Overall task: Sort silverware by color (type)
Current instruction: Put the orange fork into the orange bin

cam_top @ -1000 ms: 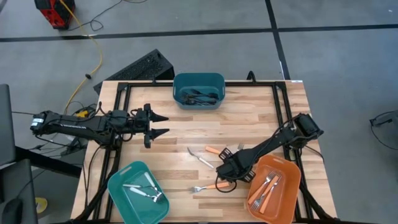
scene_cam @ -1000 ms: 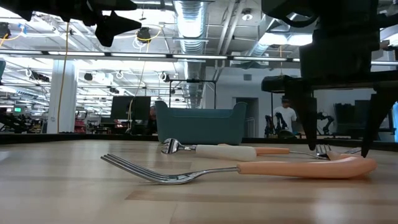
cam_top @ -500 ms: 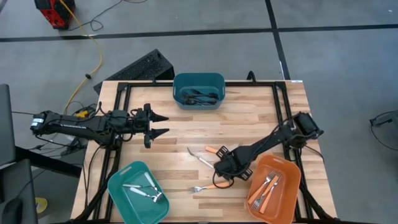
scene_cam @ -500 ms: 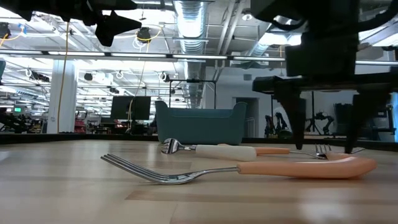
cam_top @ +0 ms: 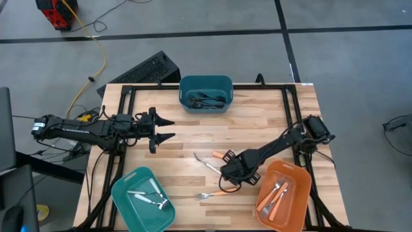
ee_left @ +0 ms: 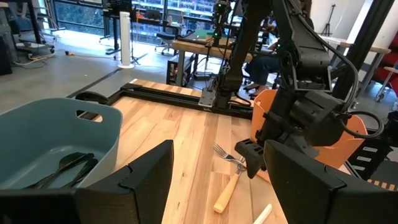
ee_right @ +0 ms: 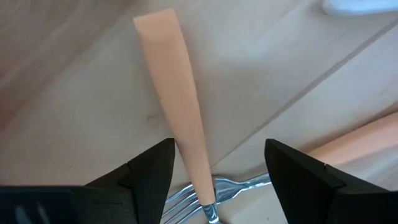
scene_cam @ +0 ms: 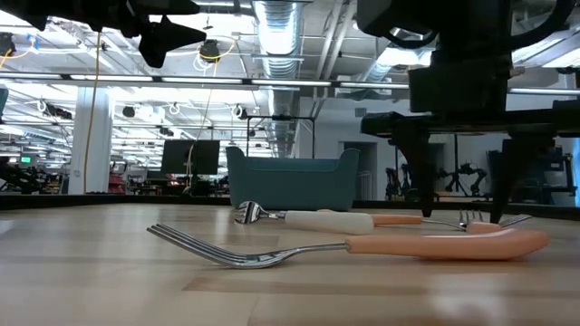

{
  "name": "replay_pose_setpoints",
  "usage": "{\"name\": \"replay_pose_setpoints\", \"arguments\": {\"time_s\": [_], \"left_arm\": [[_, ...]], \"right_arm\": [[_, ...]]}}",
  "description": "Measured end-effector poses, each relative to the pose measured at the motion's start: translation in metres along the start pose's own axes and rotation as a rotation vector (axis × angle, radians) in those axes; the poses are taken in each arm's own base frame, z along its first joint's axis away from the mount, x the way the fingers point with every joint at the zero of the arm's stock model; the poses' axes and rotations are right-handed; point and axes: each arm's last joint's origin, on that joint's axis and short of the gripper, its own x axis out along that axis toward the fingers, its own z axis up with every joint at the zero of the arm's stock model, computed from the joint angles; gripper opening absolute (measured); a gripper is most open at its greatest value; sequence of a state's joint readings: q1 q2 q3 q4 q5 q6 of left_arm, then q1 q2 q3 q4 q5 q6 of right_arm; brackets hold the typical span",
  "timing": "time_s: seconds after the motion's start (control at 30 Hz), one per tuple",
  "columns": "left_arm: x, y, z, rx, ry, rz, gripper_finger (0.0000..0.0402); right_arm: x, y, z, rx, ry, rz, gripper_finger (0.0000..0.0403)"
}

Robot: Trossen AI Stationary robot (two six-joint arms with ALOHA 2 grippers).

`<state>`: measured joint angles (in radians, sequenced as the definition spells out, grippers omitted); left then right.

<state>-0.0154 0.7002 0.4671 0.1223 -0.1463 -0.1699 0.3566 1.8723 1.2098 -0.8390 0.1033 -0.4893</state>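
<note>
Right gripper (cam_top: 230, 173) low over the table (cam_top: 257, 122), fingers (ee_right: 149, 171) spread apart and empty, astride an orange-handled fork (ee_right: 180, 134) lying flat between them. Just beside that gripper, toward the table's front edge, a second orange fork (cam_top: 215, 193); on its other side, a pale-handled utensil (cam_top: 207, 163) and a short orange piece (cam_top: 220, 155). Right next to the gripper, an orange bin (cam_top: 284, 188) holding more orange forks (cam_top: 275, 193).

Left gripper (cam_top: 166, 129) hovering well apart from all loose cutlery, fingers parted, holding nothing. Beyond it, a teal bin (cam_top: 206, 93) with dark utensils (cam_top: 207, 100). Nearer the front edge, another teal bin (cam_top: 142, 198) with silver pieces (cam_top: 149, 198).
</note>
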Motion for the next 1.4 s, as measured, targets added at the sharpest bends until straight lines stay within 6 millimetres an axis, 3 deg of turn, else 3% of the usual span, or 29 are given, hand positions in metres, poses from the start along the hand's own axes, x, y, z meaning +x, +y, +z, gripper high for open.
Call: {"name": "replay_pose_setpoints", "arguments": {"time_s": [0.53, 0.9, 1.4], "left_arm": [[0.0, 0.001, 0.001, 0.007, -0.013, 0.036, 0.0235], [0.0, 0.001, 0.001, 0.002, -0.014, 0.041, 0.0235], [0.0, 0.001, 0.001, 0.003, -0.011, 0.044, 0.0235]], "right_arm": [[0.0, -0.001, 0.001, -0.004, -0.025, 0.011, 0.0276], [0.001, -0.017, 0.0, 0.084, -0.067, -0.047, 0.0276], [0.0, -0.012, 0.002, 0.136, -0.081, -0.017, 0.0276]]}}
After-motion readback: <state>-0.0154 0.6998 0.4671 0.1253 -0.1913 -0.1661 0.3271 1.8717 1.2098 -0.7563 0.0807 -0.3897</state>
